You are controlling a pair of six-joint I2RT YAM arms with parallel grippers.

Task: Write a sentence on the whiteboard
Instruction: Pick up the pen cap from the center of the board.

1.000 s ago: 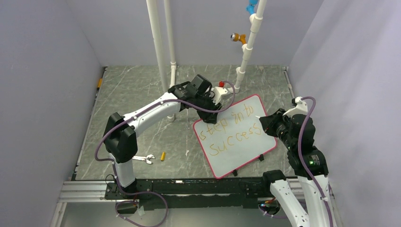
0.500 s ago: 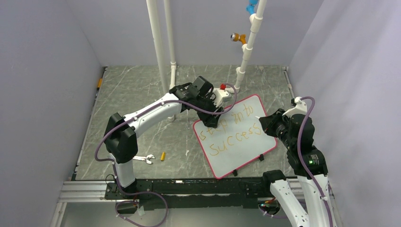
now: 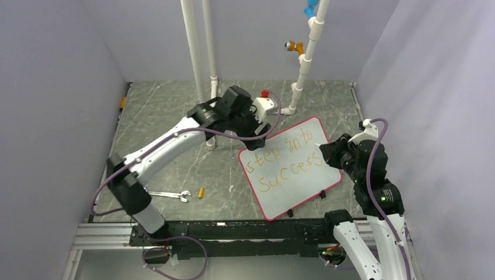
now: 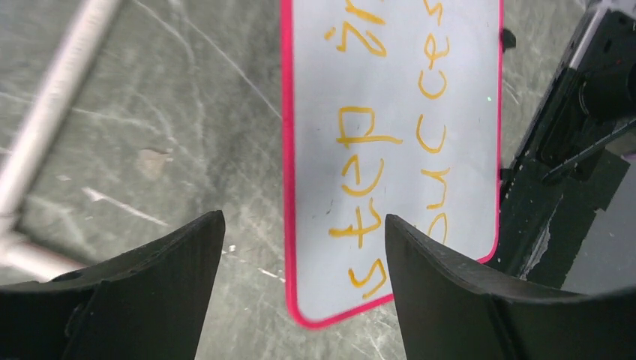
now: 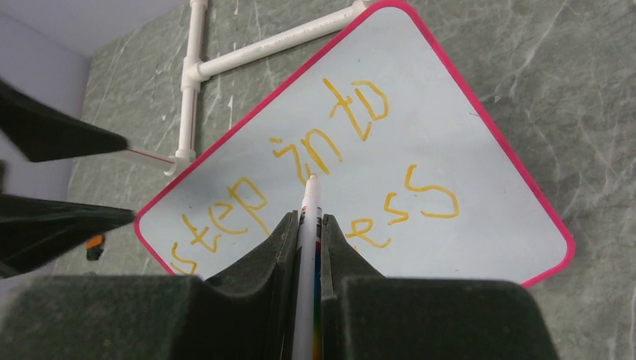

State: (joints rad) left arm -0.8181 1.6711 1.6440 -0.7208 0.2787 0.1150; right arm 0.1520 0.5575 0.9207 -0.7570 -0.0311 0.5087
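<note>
Withdrawal noted: my left gripper has pulled back from the pink-rimmed, rounded white whiteboard, now just above its edge, jaws wide and empty. My right gripper clamps a slim white marker, tip above the orange handwritten sentence ahead. I judge writing finished.

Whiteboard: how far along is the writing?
Done: the sentence on the whiteboard reads "step into success" in orange over two lines and looks complete. In hand: right gripper shut on the marker, tip over the board, contact unclear. Left gripper is open above the board's edge, holding nothing. Left: probably just lifting away and setting the marker down.
</note>
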